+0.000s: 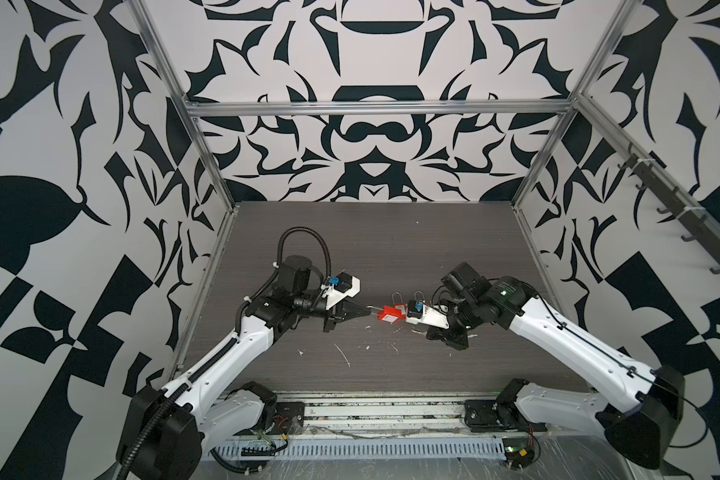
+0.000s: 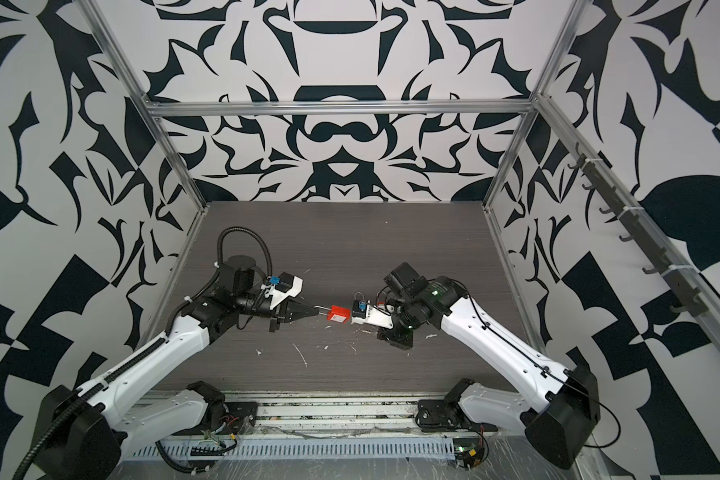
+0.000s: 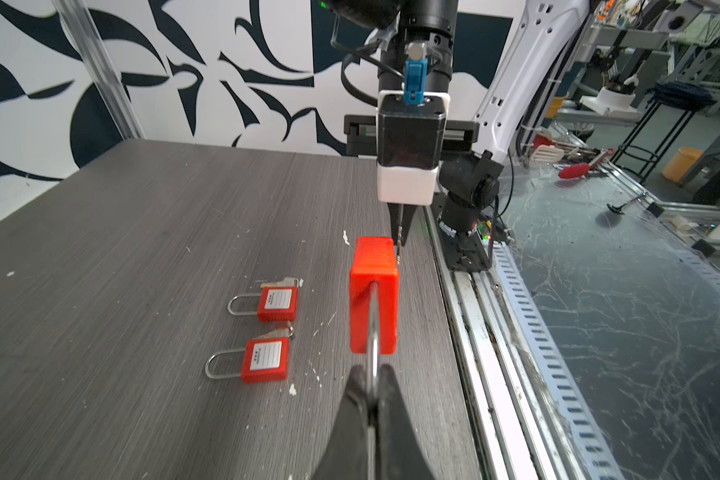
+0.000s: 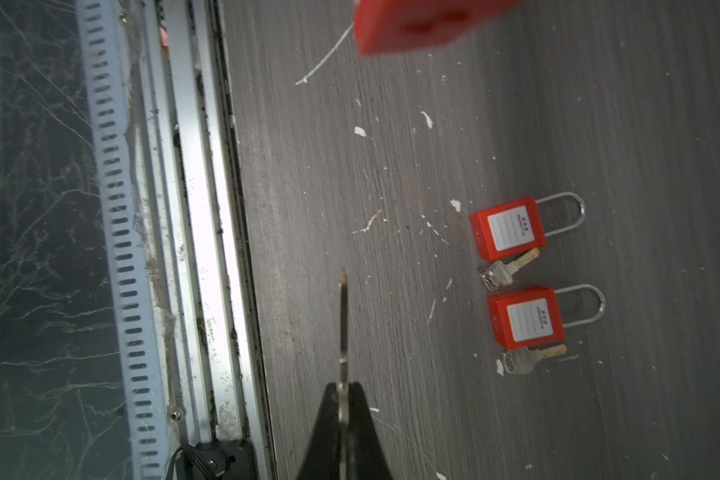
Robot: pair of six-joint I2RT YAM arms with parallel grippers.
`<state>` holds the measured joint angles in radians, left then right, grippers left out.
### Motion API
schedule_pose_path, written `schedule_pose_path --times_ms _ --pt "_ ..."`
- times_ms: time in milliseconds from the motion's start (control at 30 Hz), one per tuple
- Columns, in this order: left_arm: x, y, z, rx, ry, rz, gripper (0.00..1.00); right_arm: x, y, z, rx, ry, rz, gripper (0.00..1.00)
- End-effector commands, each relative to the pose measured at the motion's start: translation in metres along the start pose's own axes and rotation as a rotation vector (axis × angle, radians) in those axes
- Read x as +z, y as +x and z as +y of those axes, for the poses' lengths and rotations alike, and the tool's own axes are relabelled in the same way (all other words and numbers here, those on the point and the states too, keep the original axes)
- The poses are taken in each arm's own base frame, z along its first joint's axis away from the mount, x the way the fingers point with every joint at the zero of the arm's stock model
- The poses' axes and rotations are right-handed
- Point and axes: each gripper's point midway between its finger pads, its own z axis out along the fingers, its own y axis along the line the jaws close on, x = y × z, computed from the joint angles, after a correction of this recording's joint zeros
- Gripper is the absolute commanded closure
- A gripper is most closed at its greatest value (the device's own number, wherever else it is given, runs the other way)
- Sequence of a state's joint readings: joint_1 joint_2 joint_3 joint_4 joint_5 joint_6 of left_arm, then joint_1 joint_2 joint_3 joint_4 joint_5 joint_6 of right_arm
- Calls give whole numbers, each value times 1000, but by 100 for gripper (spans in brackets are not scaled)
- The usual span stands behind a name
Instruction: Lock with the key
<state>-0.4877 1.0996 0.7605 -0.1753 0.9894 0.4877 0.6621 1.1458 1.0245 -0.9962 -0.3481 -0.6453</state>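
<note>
Pinching the shackle (image 3: pixel 374 332) of the red padlock (image 3: pixel 373 295) in our left gripper (image 3: pixel 373 376), we hold its body just ahead of it; our right gripper (image 4: pixel 342 388) clamps the key (image 4: pixel 343 324), tip beside the padlock's far end.

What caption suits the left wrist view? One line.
Left gripper holds red padlock by shackle; right gripper holds key beside it.

1. Both top views: bright, even, diffuse light; faint soft shadows on table (image 1: pixel 391 249) under arms.
2. Wide-angle bowing, frame posts (image 1: pixel 188 106) curve at 10 and 2 o'clock.
3. Right wrist: padlock (image 4: pixel 429 23) blurred, key (image 4: pixel 343 324) soft, rail (image 4: pixel 200 249) glare blown out.
4. Left wrist: left gripper (image 3: pixel 371 370) out of focus.
</note>
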Motion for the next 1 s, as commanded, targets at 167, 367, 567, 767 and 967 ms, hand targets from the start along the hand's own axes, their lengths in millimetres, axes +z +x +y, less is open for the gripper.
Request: schedule_pose_path --times_ms 167,367,567,767,967 --pt "-3 50 12 -167 8 322 100 -17 -16 -43 153 240 -116 100" --pt "-4 85 32 -235 -26 500 100 -11 -15 -57 298 277 -105 100" --pt "1 106 45 -292 16 630 100 4 -10 -67 436 276 -53 100" --pt "11 132 53 -315 67 780 100 14 -18 -71 537 252 -88 100" --pt "20 146 65 -315 82 867 100 21 -23 -68 585 225 -123 100"
